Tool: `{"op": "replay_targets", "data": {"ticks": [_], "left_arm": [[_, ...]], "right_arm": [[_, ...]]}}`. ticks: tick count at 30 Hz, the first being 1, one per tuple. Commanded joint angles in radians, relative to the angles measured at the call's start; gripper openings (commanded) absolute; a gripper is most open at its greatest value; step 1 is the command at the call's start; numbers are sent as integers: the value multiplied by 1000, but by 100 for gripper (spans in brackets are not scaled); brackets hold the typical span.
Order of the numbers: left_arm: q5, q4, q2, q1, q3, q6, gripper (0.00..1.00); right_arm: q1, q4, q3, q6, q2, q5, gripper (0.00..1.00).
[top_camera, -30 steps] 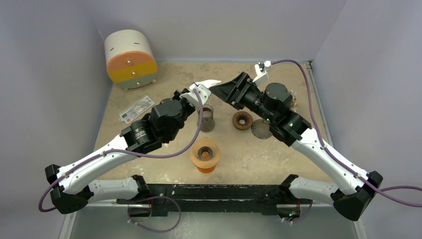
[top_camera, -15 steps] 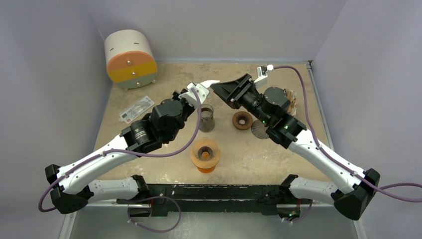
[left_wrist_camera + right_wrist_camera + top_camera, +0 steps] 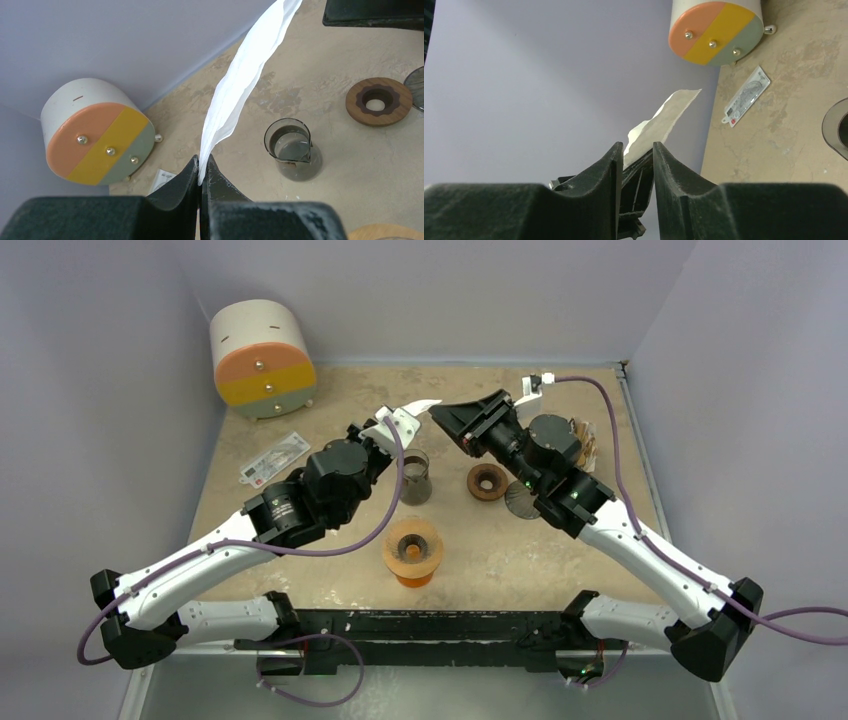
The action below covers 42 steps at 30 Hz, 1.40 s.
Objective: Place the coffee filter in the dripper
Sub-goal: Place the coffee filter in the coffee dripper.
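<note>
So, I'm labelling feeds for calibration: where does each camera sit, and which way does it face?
Top external: above and behind the bases, looking down on the table; both arms show, meeting at the coffee filter.
Left wrist: on the left arm, facing the far wall along the left gripper, shut on the filter.
Right wrist: on the right arm, facing left along the right gripper, jaws apart.
Shared: both wrist views show the filter and the striped drum.

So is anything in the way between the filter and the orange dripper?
The filter is pinched in the left pincer, up off the table. In the top view the glass beaker stands on the table between it and the orange dripper. Carried above the beaker's rim, nothing visible should block it.
</note>
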Motion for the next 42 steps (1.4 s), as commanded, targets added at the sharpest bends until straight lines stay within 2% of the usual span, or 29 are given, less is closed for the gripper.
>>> {"op": "replay_targets", "data": {"ticks": [1, 42], "left_arm": [[-17, 6, -22, -10, 29, -29, 0], [-67, 7, -30, -17, 11, -19, 0]], "right_arm": [[7, -8, 33, 23, 10, 37, 30], [22, -7, 64, 27, -2, 8, 29]]}}
